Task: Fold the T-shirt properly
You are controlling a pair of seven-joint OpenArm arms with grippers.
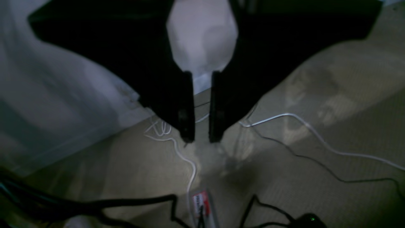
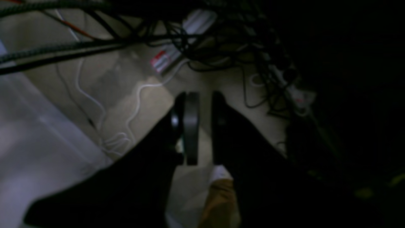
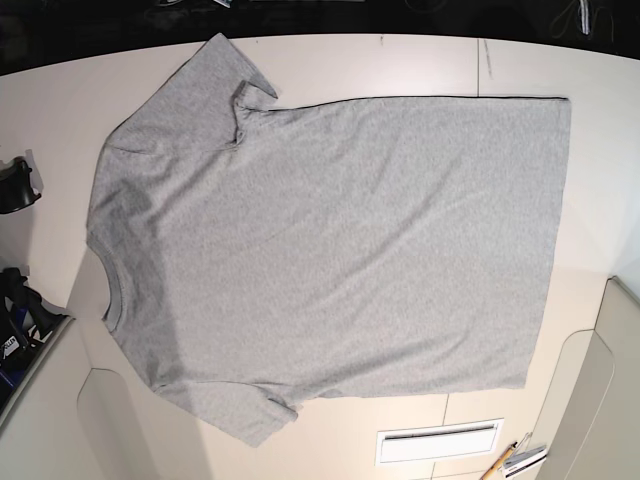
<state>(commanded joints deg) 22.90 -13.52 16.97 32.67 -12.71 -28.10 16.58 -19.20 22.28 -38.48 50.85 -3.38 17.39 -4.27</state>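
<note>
Base view shows the T-shirt [image 3: 330,255] flat, lettering hidden, arms unseen.

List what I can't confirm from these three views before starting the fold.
- Lettering on the T-shirt: base view shows only a plain grey face; the underside is hidden.
- Arms: neither appears in the base view, so their position relative to the shirt is unknown.
- Left end effector: its wrist view shows blurred floor and cables, no shirt.
- Right end effector: its wrist view is dark, and its right half is nearly black.
</note>
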